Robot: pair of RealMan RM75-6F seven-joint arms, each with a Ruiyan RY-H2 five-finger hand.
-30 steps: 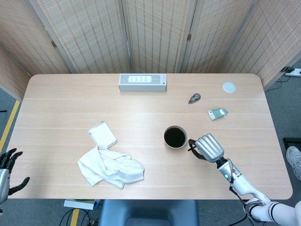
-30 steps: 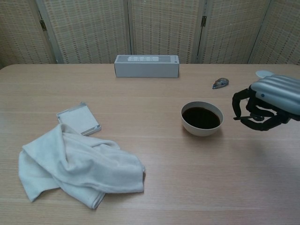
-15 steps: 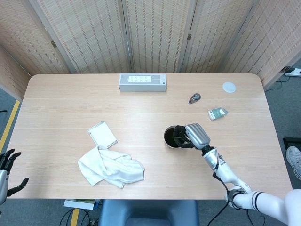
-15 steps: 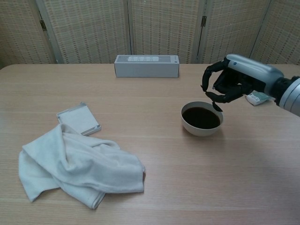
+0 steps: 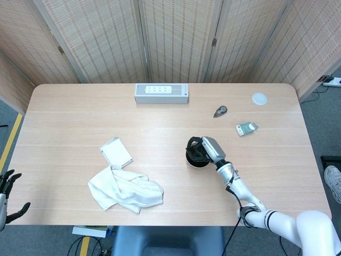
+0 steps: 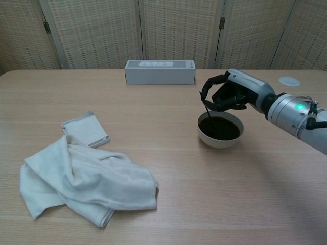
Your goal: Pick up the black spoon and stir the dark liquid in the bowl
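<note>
The white bowl of dark liquid stands right of the table's middle; in the head view the bowl is mostly covered by my right hand. That right hand hovers over the bowl and pinches the thin black spoon, which hangs down with its tip in the liquid at the bowl's left side. My left hand hangs off the table's left front corner, fingers spread, holding nothing.
A crumpled white towel and a small white box lie at the front left. A long white box stands at the back. A small dark object, a green packet and a white disc lie at the back right.
My right hand, holding the spoon, started in the air right of the bowl, swung left over it and lowered the spoon's tip into the liquid. The left hand barely moved.
</note>
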